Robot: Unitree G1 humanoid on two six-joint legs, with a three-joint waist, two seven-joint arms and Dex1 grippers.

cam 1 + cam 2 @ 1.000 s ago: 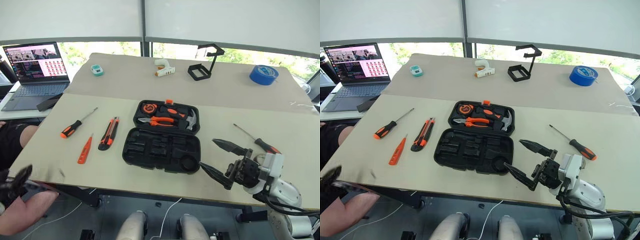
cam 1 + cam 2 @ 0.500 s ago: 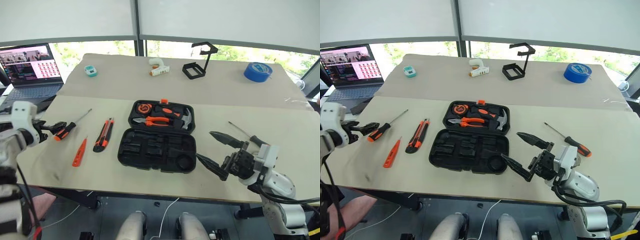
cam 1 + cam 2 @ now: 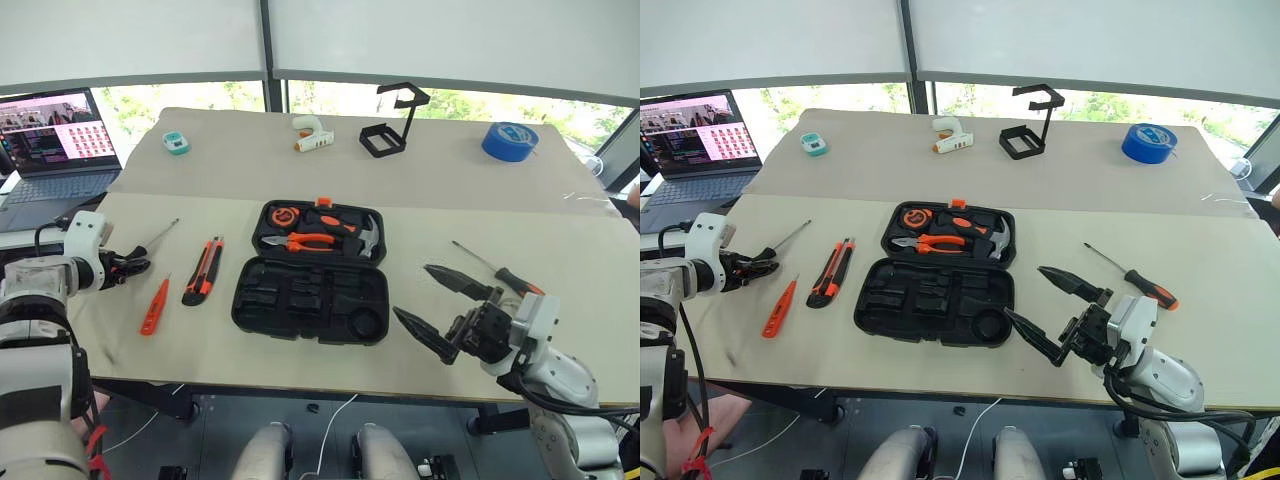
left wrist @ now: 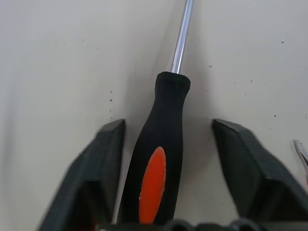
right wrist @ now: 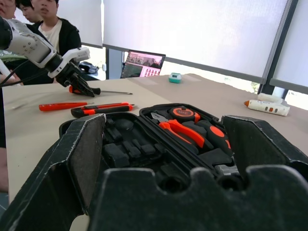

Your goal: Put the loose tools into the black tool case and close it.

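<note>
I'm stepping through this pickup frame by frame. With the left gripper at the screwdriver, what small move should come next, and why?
Probably close the left gripper fully on the screwdriver. In the left wrist view its black-and-orange handle lies on the table between the two fingers, with gaps on both sides, so nothing is clamped yet. Lifting toward the open tool case should wait for that grip.

The left arm reaches out low at the table's left edge, its left gripper [image 3: 133,266] angled forward and down, black fingers [image 4: 96,163] parted with gaps on both sides. The right arm sits bent near the front edge, its right gripper [image 3: 440,308] spread wide, pointing leftward
</note>
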